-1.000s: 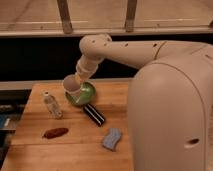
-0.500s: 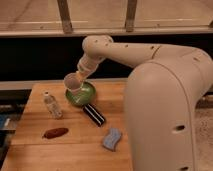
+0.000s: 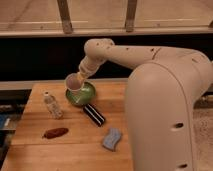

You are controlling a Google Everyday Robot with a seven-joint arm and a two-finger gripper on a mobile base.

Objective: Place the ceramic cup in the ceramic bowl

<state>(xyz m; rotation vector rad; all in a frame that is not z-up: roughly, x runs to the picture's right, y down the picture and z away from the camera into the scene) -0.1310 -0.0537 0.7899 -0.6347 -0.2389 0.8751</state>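
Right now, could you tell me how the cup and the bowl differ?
The cup is pale and narrow; the bowl is green and wider. The cup is tipped in the gripper above the bowl's edge; the bowl sits flat on the table. Both are round and open-topped.

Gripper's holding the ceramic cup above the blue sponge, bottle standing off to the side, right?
No. The camera view shows the gripper holding the ceramic cup above the ceramic bowl, not the blue sponge. The bottle does stand off to the side.
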